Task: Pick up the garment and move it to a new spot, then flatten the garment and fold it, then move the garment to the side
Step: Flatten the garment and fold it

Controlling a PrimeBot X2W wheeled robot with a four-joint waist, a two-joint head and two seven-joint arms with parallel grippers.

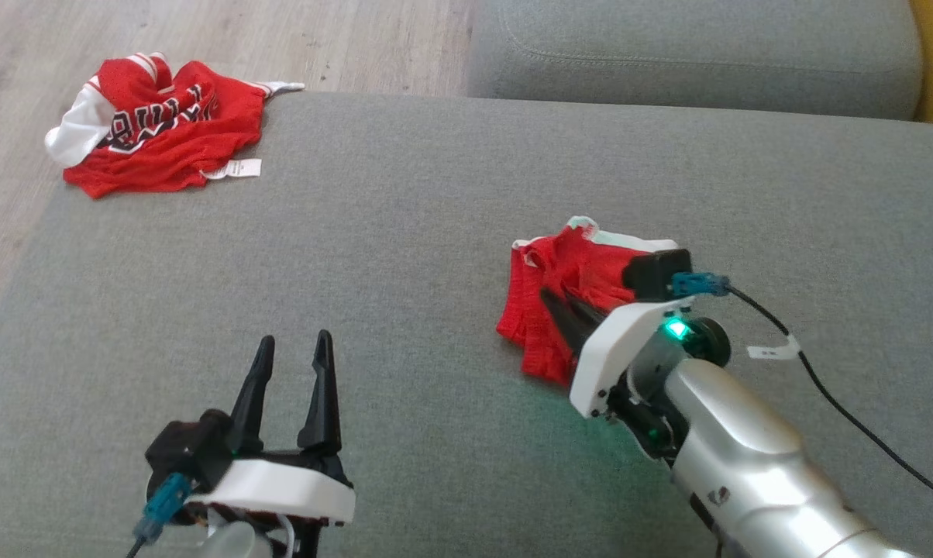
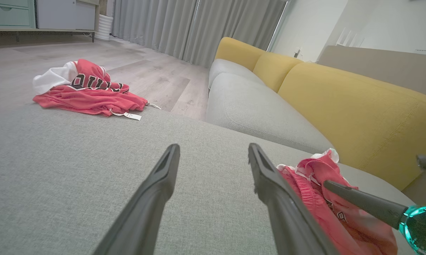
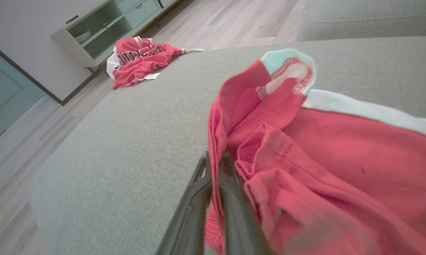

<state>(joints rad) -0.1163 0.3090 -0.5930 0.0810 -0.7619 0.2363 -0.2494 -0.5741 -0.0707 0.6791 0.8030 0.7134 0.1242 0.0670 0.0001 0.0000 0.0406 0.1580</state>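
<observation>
Grey sofa cushion [image 1: 435, 194] spreads under both my arms; the garment [image 1: 567, 287], red with a white band and bunched in folds, lies at 3 o'clock in the head view; my right claw [image 1: 557, 298] is clenched on its edge; my left claw [image 1: 294, 341] stands released at 7 o'clock; a second red jersey [image 1: 164, 132] lies at 11 o'clock; the left wrist view gives a yellow backrest [image 2: 340, 106], the right wrist view a pale cabinet [image 3: 103, 32].

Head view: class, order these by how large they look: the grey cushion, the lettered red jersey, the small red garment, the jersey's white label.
1. grey cushion
2. lettered red jersey
3. small red garment, partly hidden by the right tool, so less sure
4. white label
</observation>
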